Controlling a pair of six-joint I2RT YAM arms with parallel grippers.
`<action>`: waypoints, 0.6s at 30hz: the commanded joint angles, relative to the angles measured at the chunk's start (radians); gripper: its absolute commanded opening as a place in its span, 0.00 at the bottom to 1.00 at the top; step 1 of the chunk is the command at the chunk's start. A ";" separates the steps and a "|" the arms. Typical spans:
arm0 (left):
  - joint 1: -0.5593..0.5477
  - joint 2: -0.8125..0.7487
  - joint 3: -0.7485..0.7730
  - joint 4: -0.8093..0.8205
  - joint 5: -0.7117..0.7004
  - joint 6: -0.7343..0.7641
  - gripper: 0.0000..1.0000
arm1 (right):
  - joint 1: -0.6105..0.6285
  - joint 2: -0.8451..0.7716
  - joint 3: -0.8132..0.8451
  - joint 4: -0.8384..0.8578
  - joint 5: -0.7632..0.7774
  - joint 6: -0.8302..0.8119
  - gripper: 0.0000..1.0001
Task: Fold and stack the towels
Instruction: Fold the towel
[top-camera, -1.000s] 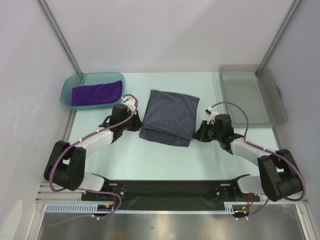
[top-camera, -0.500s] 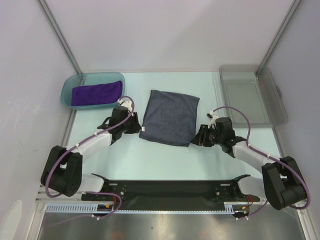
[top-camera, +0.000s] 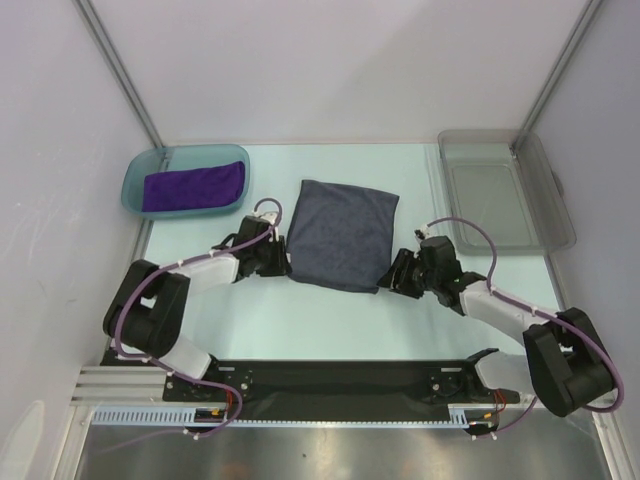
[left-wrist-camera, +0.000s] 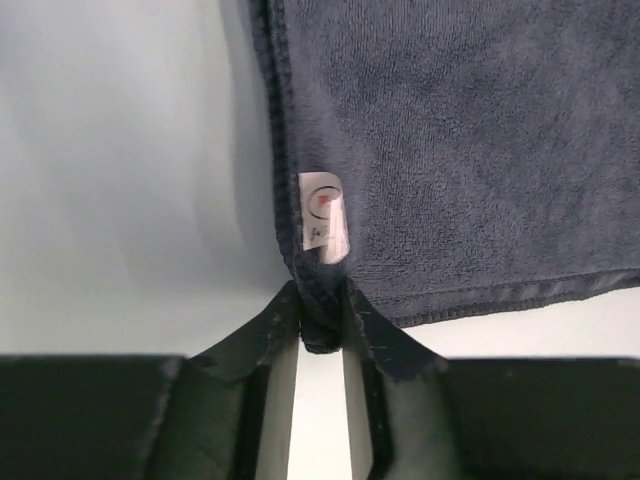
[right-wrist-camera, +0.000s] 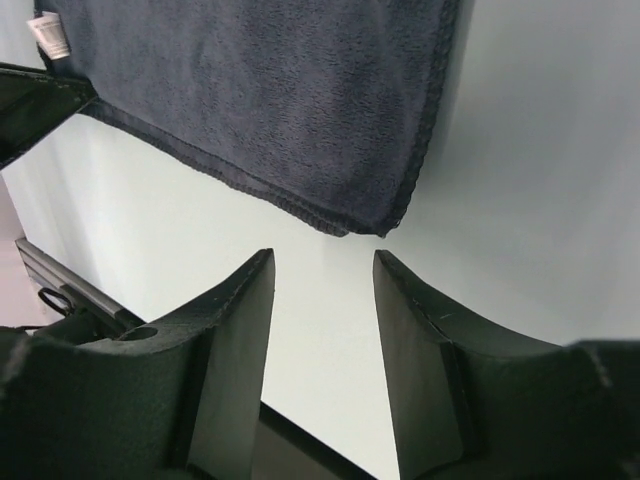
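Left wrist view first: the left gripper (left-wrist-camera: 318, 308) has its two fingers close together. One near corner of the grey-blue towel (left-wrist-camera: 460, 150) sits right between the tips. The cloth touches both fingers. I cannot tell if they squeeze it or only sit around it. A small white tag (left-wrist-camera: 322, 212) is sewn on the towel edge just past the tips.

On the other side, the right gripper (right-wrist-camera: 323, 262) has its fingers wide apart with nothing between them. The other near corner of the towel lies on the table (right-wrist-camera: 520, 200) just past its tips and does not touch them.

From above, the towel lies flat between the two grippers, and both are low at its near edge. I think they sit at the corners because a corner is the easiest bit of a thin cloth to pinch. With one gripper at each corner, the edge can also come up evenly and not twist.

Past the left fingers and out to the side, a purple towel (top-camera: 193, 185) lies flat in the teal tray (top-camera: 135, 178). Past the right fingers stands the clear bin (top-camera: 558, 215).

I think the grey-blue towel needs one more fold, or a lift over to the purple one to make the stack. For that, the right fingers would have to slide forward around their corner and close.
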 joint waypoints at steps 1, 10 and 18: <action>-0.024 0.039 0.007 -0.007 0.032 -0.045 0.25 | 0.052 0.025 -0.028 0.133 0.097 0.109 0.49; -0.077 -0.029 -0.050 -0.047 -0.018 -0.134 0.02 | 0.095 0.163 -0.037 0.232 0.153 0.071 0.35; -0.078 -0.087 -0.053 -0.127 -0.076 -0.153 0.07 | 0.116 0.164 -0.043 0.166 0.247 -0.011 0.07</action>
